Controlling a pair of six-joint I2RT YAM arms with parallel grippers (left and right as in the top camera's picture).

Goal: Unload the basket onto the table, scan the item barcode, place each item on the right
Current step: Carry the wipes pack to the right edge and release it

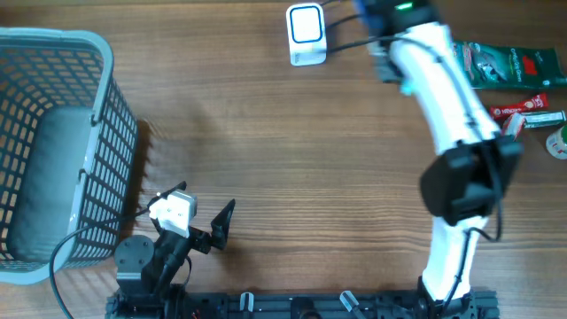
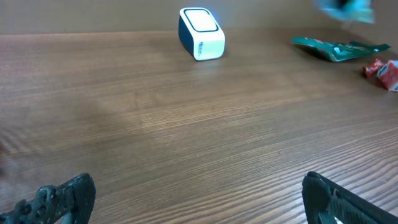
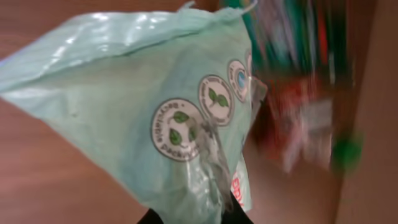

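Table: brown wood, with a grey basket at the left side and a small white and blue scanner at the far side
Bag: a pale green bag with round leaf stickers, held by the right arm, close to the scanner and a bit to its right
Right gripper: pinched tight on one edge of the bag
Left gripper: wide open, holding nothing, raised well above the table at the near side
Other stuff: a dark green packet and a red packet lie at the right
Barcode: I cannot find it (the close view is blurry)
How to do it well: bring the bag in front of the scanner's window, turn the stripes side to face it, keep it flat and steady, and don't squash it
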